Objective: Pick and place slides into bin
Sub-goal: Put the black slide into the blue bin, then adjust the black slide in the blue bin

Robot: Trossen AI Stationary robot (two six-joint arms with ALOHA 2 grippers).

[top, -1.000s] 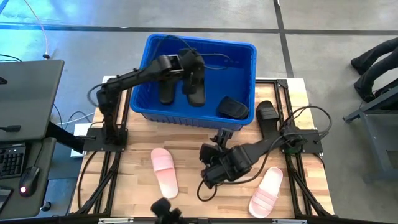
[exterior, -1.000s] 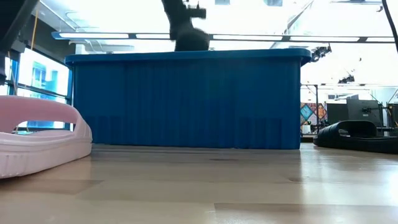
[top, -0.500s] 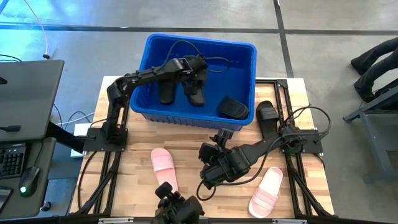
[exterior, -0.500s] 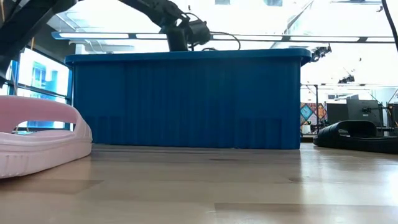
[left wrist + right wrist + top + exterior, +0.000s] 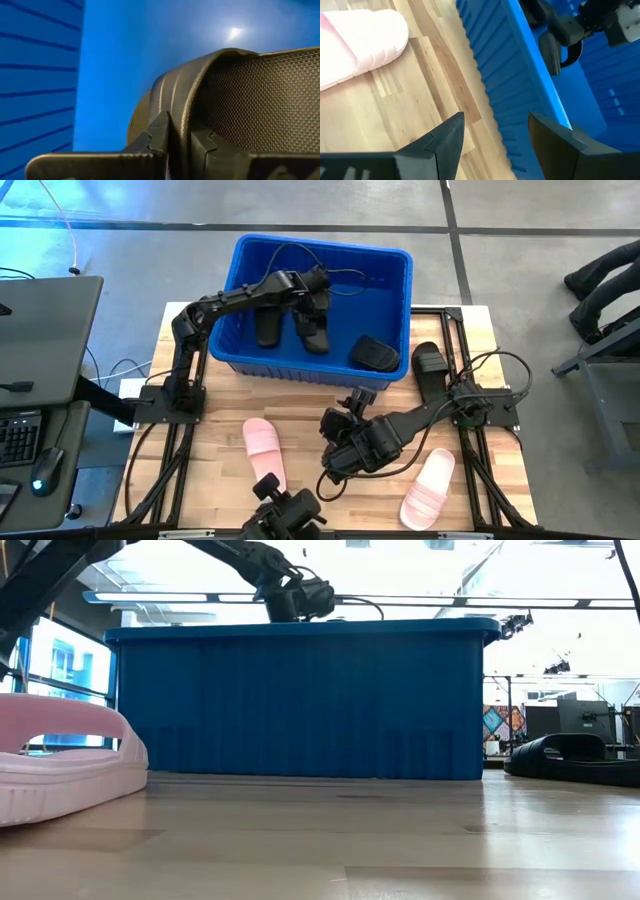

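The blue bin (image 5: pixel 322 244) stands at the table's far side and fills the low view (image 5: pixel 300 700). My left gripper (image 5: pixel 313 292) reaches down into it, shut on a black slide (image 5: pixel 316 330). Two more black slides (image 5: pixel 268 328) (image 5: pixel 375 352) lie on the bin's floor. A fourth black slide (image 5: pixel 428 370) lies on the table right of the bin. Two pink slides (image 5: pixel 265 455) (image 5: pixel 430 488) lie sole-down on the near half of the table. My right gripper (image 5: pixel 340 460) hovers open and empty between them, near the bin's front wall (image 5: pixel 520 70). My left gripper pinches the edge of the black slide's strap (image 5: pixel 179 120) between its two fingers (image 5: pixel 159 135), one on the strap's smooth outer face and one on its textured inner face. The fingers come from above. The slide hangs below them inside the bin (image 5: pixel 551 50); whether it touches the floor I cannot tell.
A dark camera mount (image 5: pixel 285 515) sits at the table's near edge. A desk with a keyboard (image 5: pixel 20 435) stands left of the table. Bare wood (image 5: pixel 330 405) lies between the bin and the pink slides.
My left gripper has gone down into the bin with the black slide and a little toward the table's right. The slide showed above the rim in the low view a second ago and is now below it.
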